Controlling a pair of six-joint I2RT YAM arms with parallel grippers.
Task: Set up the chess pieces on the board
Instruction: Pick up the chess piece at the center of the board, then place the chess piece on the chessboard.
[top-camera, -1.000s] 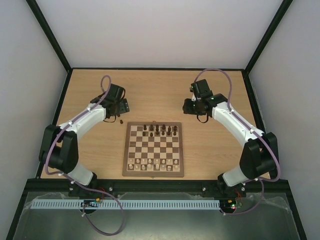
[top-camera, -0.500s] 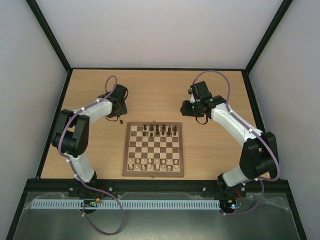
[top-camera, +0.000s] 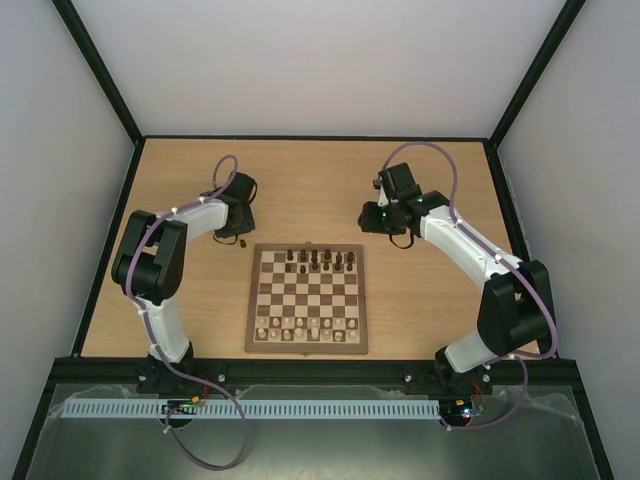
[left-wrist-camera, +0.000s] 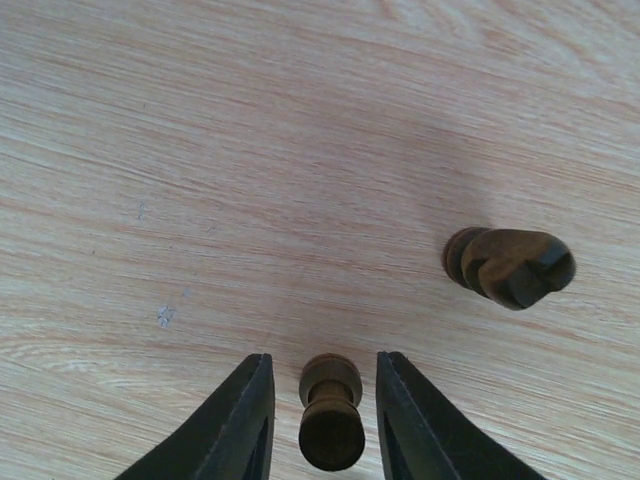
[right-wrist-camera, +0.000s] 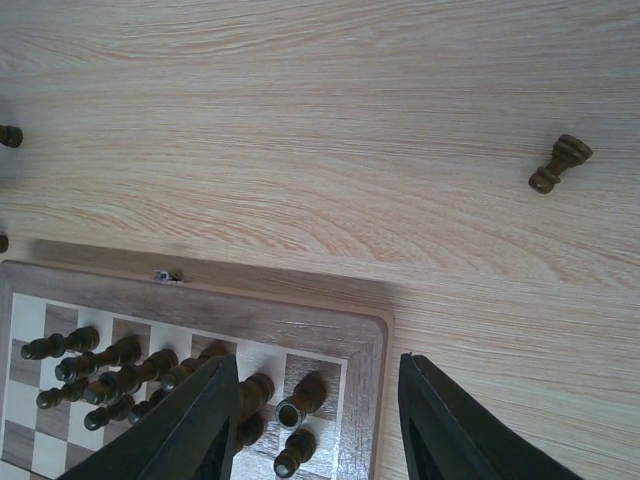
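— Chess pieces (top-camera: 315, 262): small, dark, turned wood. Most standing in far rows of board (top-camera: 306, 350), opposite pale chessmen (top-camera: 305, 330) in near rows. A few loose on tabletop (left-wrist-camera: 300, 120).

— Loose ones where?

— Slim piece (left-wrist-camera: 330, 420) between fingers of left pincer (left-wrist-camera: 323, 362), off board's far left corner. Knight-like piece (left-wrist-camera: 510, 267) upright, near, to the right in left wrist view. Third stray (right-wrist-camera: 560, 163) tipped over on bare wood, well apart from board's corner in right wrist view.

— Pincer states?

— Left pincer: partly open, straddling slim piece, thin gap either side, no contact visible. Right pincer (right-wrist-camera: 318, 360): spread, gripping nothing, hovering above board's far right corner.

— Handling?

— Probably very light, rigid, smooth-finished. Hardly fragile. Liable to roll, or to squirt out of a skewed pinch. Best taken across narrow stem just under the head, fingers square to it. Light squeeze likely enough. Slim piece: upright. Knight-like piece awkward: uneven head, so grip near the round base.
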